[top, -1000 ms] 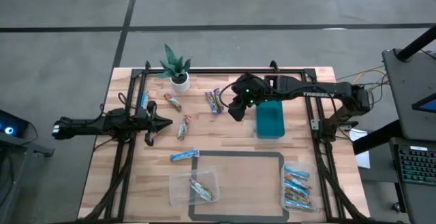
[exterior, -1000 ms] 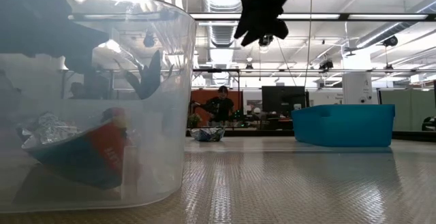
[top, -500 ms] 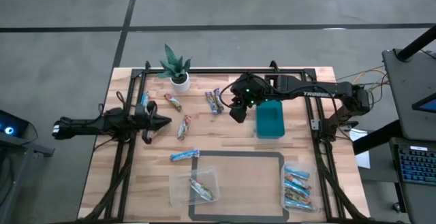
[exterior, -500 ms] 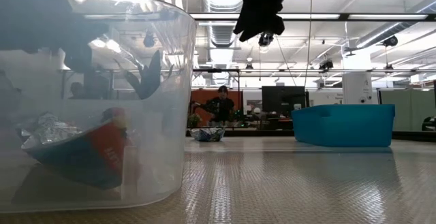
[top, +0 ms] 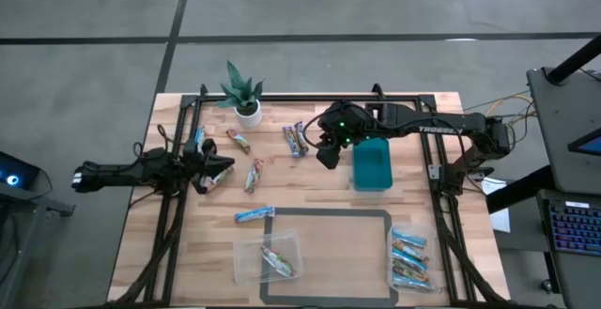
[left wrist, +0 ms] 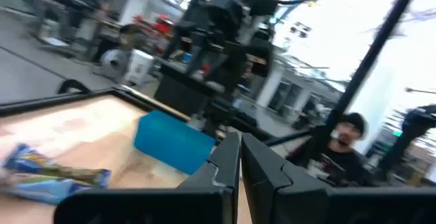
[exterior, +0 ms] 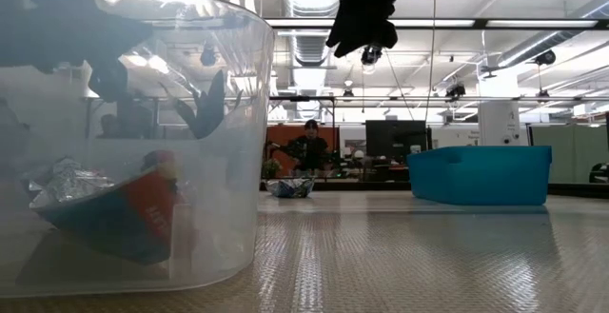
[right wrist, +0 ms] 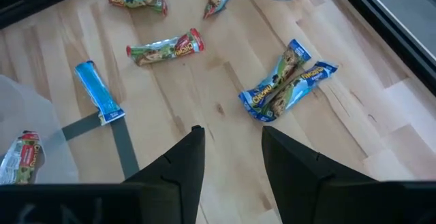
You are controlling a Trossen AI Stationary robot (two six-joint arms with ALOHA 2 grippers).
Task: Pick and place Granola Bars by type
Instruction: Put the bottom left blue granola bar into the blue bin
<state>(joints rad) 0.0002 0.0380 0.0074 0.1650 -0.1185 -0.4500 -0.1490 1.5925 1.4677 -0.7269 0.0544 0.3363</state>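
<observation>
Granola bars lie loose on the table in the high view: a blue one [top: 254, 214], a multicoloured one [top: 254, 175], another [top: 238, 140], a blue pair [top: 296, 140] and one by the frame [top: 199, 138]. My right gripper [top: 324, 151] hovers open above the table next to the teal bin [top: 371, 165]. Its wrist view shows the blue pair [right wrist: 286, 84], a multicoloured bar [right wrist: 167, 47] and a blue bar [right wrist: 99, 91] below it. My left gripper [top: 223, 167] is level above the table's left part, shut, fingers together [left wrist: 240, 163]; nothing shows between them.
A clear tub [top: 268, 257] near the front edge holds a multicoloured bar [exterior: 114, 218]; a second clear tub [top: 410, 257] at the right front holds blue bars. A potted plant [top: 246, 98] stands at the far edge. A grey tape rectangle [top: 329, 213] marks the table. People show in the room behind.
My left gripper has rolled about its long axis while staying over the same spot on the table's left; the finger that stuck out toward the near edge still shows there. The bars have not moved.
</observation>
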